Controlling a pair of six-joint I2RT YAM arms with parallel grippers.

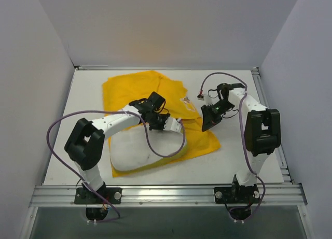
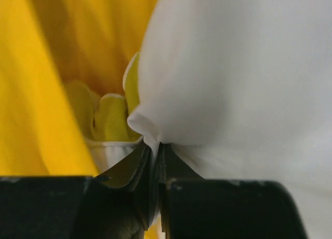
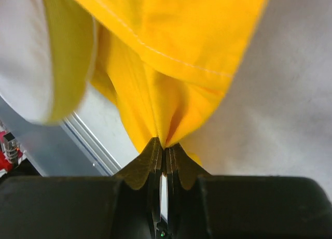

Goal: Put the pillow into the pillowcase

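Note:
The yellow pillowcase (image 1: 136,91) lies spread across the middle of the table. The white pillow (image 1: 136,148) with a yellow edge stripe lies on its near part. My left gripper (image 1: 168,124) is shut on a pinch of the pillow (image 2: 233,78) at its far corner, with yellow cloth (image 2: 36,78) beside it. My right gripper (image 1: 206,121) is shut on a fold of the pillowcase (image 3: 171,52) at its right edge, lifting it a little off the table. The white pillow (image 3: 26,47) shows at the left of the right wrist view.
White walls enclose the table on three sides. A metal rail (image 1: 166,190) runs along the near edge with both arm bases on it. Purple cables (image 1: 67,117) loop from each arm. A small white tag (image 1: 200,97) hangs near the right wrist.

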